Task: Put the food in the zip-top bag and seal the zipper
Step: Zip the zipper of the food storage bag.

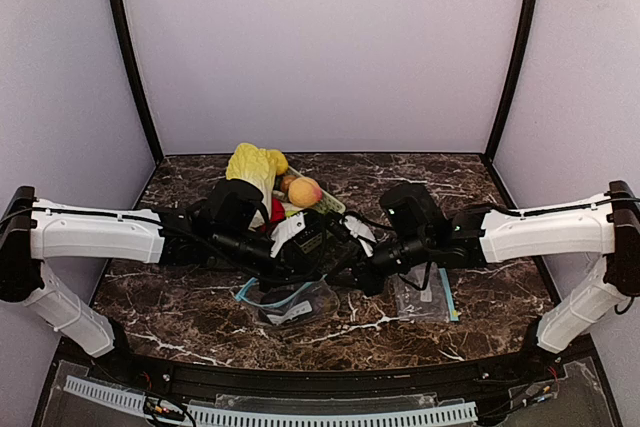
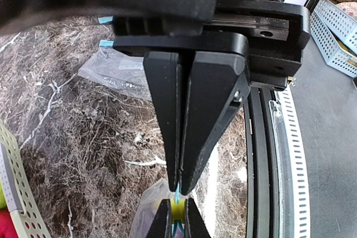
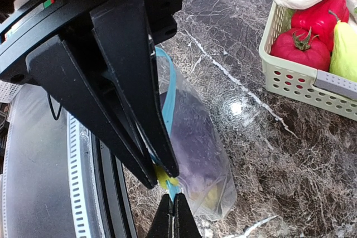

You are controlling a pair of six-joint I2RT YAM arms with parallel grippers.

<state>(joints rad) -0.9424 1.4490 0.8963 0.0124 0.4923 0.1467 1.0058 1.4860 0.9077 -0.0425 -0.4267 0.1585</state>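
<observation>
Bag [image 3: 215, 165] sits front-centre on dark marble table [image 3: 268, 154]. Its zip [image 3: 170, 101] edge is lifted and its body sags down. Eggplant [image 3: 192, 132] is inside, long axis along the zip. L gripper [image 2: 178, 185] & R gripper [image 3: 162, 178] are both clamped on the zip, tips nearly meeting. Peach [image 1: 304, 191] is atop the basket [image 3: 290, 85] behind. Pale walls [image 1: 320, 47].

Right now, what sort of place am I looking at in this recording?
Probably a lab test booth, not a kitchen: plain pale walls on black posts enclose a marble-pattern table, two robot arms are mounted at its near edge, and the basket holds toy produce.
</observation>
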